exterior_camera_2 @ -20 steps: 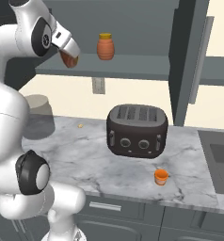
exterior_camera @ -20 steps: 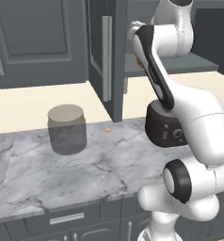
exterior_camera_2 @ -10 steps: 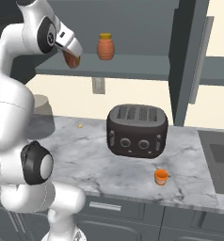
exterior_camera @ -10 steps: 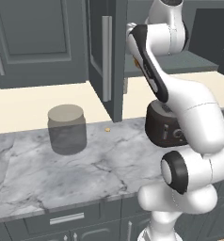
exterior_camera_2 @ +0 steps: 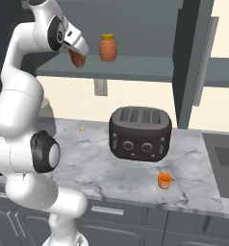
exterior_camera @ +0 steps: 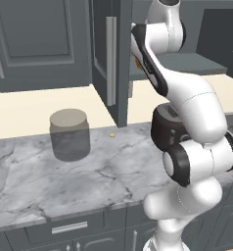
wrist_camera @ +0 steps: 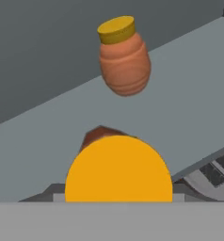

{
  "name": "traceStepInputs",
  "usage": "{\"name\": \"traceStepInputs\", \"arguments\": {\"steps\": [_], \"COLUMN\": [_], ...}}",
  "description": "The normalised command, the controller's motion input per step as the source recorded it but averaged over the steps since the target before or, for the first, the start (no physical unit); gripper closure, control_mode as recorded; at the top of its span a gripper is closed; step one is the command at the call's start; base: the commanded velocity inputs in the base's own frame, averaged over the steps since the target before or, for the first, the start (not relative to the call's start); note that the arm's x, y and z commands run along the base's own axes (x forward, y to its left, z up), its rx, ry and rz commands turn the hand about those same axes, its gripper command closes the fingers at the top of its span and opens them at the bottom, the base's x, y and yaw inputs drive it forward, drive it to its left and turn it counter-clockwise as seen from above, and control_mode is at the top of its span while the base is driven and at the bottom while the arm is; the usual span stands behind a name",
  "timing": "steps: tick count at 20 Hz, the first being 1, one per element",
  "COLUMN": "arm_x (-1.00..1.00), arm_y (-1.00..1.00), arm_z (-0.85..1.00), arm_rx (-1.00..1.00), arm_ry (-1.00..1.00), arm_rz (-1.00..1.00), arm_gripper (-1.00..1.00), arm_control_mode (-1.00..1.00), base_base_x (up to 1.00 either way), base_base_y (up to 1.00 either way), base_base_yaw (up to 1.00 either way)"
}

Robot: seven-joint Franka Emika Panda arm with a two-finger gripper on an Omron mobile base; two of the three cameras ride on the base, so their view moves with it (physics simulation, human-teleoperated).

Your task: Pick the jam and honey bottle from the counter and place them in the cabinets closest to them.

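Note:
My gripper (exterior_camera_2: 78,58) is shut on the honey bottle (exterior_camera_2: 77,61), a reddish-brown bottle held up at the left end of the open cabinet's shelf (exterior_camera_2: 140,67). In the hand view its yellow cap (wrist_camera: 118,172) looms close, with the brown body (wrist_camera: 99,136) behind it, over the grey shelf (wrist_camera: 189,94). The jam (exterior_camera_2: 164,180), a tiny orange jar, stands on the marbled counter (exterior_camera_2: 87,166) in front of the toaster, far below and to the right of the gripper. In the left base view the gripper (exterior_camera: 138,62) sits just past the open door.
A bulging orange pot (exterior_camera_2: 108,48) with a yellow lid stands on the shelf to the right of the gripper, and ahead of the bottle (wrist_camera: 124,59). A dark toaster (exterior_camera_2: 140,133) and a translucent grey jar (exterior_camera: 69,134) stand on the counter. The open cabinet door (exterior_camera: 111,59) hangs left of the arm.
The gripper with the honey bottle has edged a little to the right and up along the shelf edge. Nothing on the counter has moved.

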Motion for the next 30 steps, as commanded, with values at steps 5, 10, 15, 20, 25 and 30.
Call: {"name": "traceStepInputs", "arguments": {"steps": [5,10,15,20,25,30], "arm_x": [0.47,0.37,0.20,0.18,0.12,-0.09], "arm_y": [0.04,0.04,0.00,0.00,0.00,-0.01], "arm_z": [0.00,-0.02,-0.06,-0.06,-0.02,0.00], "arm_rx": [0.00,0.00,-0.01,0.00,0.00,0.00], "arm_ry": [0.00,0.00,0.00,0.00,-0.01,-0.01], "arm_rz": [0.00,0.00,0.00,0.00,0.00,0.00], "arm_gripper": [1.00,1.00,1.00,-1.00,-1.00,-1.00], "arm_control_mode": [-1.00,-1.00,-1.00,-1.00,-1.00,-1.00], "base_base_x": [0.00,0.00,0.00,0.00,0.00,0.00], "base_base_y": [0.00,0.00,0.00,0.00,0.00,0.00], "base_base_yaw": [0.00,0.00,0.00,0.00,0.00,0.00]}}
